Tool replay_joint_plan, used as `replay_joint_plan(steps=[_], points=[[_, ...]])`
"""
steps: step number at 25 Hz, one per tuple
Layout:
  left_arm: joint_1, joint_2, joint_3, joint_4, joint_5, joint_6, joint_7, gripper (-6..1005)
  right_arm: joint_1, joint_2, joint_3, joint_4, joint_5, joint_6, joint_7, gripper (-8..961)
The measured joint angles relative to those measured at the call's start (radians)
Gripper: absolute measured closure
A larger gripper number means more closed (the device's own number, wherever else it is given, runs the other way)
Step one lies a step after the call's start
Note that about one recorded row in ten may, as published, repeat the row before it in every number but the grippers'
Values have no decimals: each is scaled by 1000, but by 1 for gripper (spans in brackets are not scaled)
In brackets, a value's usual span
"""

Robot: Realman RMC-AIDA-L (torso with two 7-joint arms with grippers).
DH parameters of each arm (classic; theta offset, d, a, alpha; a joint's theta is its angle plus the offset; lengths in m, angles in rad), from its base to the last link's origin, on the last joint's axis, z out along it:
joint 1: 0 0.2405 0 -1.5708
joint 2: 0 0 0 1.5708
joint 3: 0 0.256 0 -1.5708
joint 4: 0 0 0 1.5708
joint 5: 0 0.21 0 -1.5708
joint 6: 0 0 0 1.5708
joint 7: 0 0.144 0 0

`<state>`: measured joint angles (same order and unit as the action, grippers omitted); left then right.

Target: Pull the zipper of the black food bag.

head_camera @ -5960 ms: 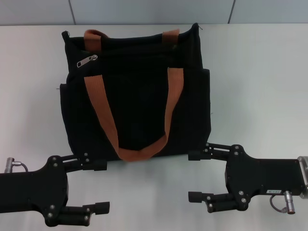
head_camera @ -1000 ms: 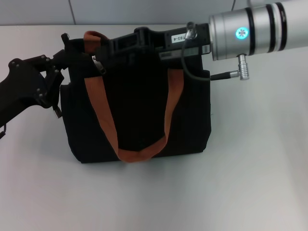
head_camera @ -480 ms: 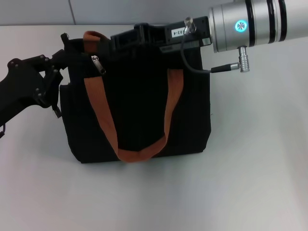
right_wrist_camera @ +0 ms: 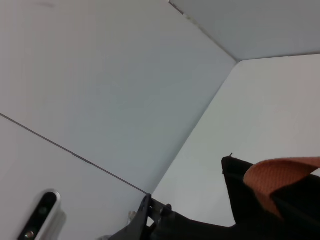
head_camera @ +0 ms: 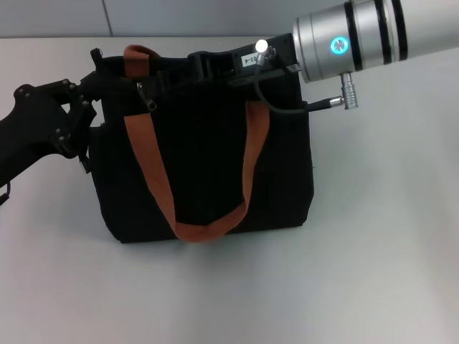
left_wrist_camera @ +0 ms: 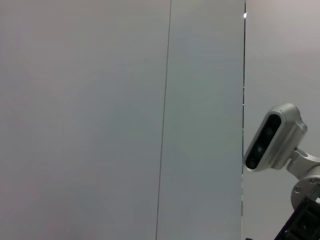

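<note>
The black food bag [head_camera: 208,172] lies flat on the white table with its orange-brown strap handles [head_camera: 154,179] on top. The small silver zipper [head_camera: 146,96] sits near the bag's top left, angled down to the right. My right gripper [head_camera: 158,84] reaches in from the upper right across the top of the bag, and its tip is right beside the zipper. My left gripper [head_camera: 91,118] is against the bag's left edge. Both grippers are black against the black fabric. The right wrist view shows a bag corner [right_wrist_camera: 242,192] and a strap [right_wrist_camera: 280,177].
The right arm's silver wrist [head_camera: 358,39] and its cable [head_camera: 287,107] hang over the bag's top right corner. White table [head_camera: 387,236] lies all around the bag. The left wrist view shows only a wall and a grey camera head [left_wrist_camera: 274,137].
Six seconds ago both grippers lay open at the table's front. In the last second the right arm's wrist swung left and its body moved with it; the zipper and left gripper stayed put.
</note>
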<state>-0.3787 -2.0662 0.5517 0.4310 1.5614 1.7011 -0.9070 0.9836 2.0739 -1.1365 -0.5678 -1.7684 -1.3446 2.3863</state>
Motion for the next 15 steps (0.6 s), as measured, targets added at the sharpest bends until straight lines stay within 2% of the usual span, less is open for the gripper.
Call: replay_joint_plan(steps=[15], points=[[-36,-2,7,-1,0,19,-13,985,40,8,-59,-1,-6,42,-3,607]])
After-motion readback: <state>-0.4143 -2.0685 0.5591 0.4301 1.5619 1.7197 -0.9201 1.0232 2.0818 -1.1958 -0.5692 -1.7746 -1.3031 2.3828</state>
